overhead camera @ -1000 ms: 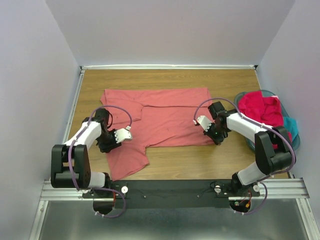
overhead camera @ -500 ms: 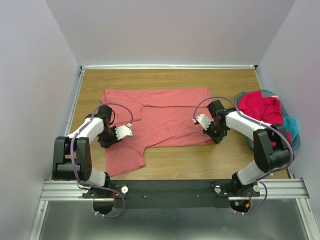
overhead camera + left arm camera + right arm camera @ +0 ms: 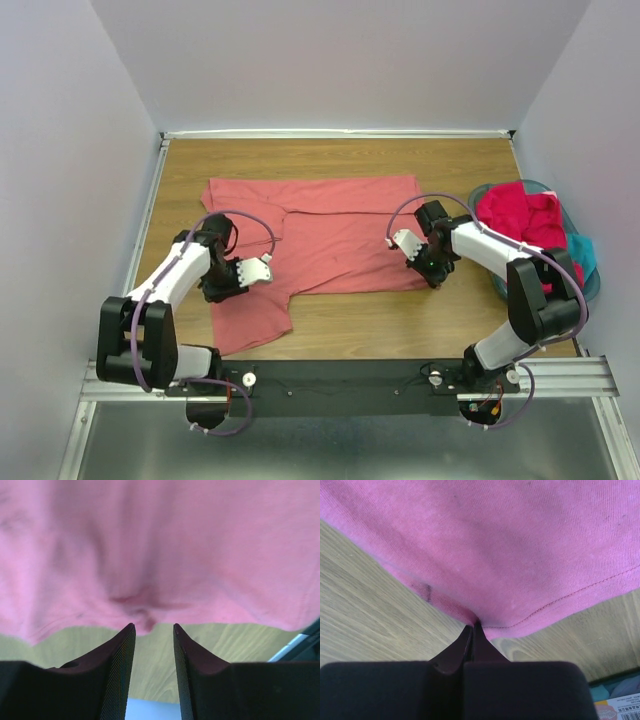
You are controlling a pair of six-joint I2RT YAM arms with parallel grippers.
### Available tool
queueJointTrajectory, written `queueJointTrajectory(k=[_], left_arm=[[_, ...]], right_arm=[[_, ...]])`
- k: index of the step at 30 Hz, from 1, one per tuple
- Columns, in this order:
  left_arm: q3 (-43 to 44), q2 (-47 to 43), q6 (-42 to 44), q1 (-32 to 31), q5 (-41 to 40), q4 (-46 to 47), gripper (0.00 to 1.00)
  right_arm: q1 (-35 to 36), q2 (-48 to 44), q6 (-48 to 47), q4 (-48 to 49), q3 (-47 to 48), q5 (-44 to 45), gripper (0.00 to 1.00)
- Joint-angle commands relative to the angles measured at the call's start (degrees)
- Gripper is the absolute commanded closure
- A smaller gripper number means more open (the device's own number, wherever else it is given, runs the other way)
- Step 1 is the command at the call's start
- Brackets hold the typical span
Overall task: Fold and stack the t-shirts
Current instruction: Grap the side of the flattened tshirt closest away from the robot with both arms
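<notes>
Salmon-pink t-shirt (image 3: 340, 230) is partly folded, long axis left-right. Its hem is pinched by the right gripper (image 3: 472, 625); the left gripper (image 3: 154, 626) is held narrowly parted.

A wooden table (image 3: 330, 160) with light brown grain fills the middle of the top view. A thin white strip (image 3: 340, 133) runs along its far edge. At the right edge of the table stands a round teal basket (image 3: 541, 184). Plain pale walls (image 3: 340, 60) close three sides. Along the near edge lies a metal rail (image 3: 570, 375), and below it a grey sheet (image 3: 340, 445).
</notes>
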Motion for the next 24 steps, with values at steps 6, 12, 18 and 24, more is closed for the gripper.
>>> queueJointTrajectory(k=[6,12,18,24], left_arm=[[-2.45,6.37,-3.90,-4.35,-5.72,0.23,0.53],[-5.69,7.35,-5.04,-6.19,-11.26,4.18,0.52],[-8.86,7.79,-6.36,-7.25,-13.38,7.87,0.64],[-7.11,5.78,-5.75,-7.34,-10.31,5.68,1.00]], right_arm=[[0.46,-0.37,0.64,-1.96,2.24,0.89,0.99],[0.46,0.33,0.55,-1.96,2.41,0.80,0.99],[0.55,0.16,0.47,-1.96,1.62,0.63,1.00],[0.46,-0.89,0.64,-2.49,1.71,0.98,0.99]])
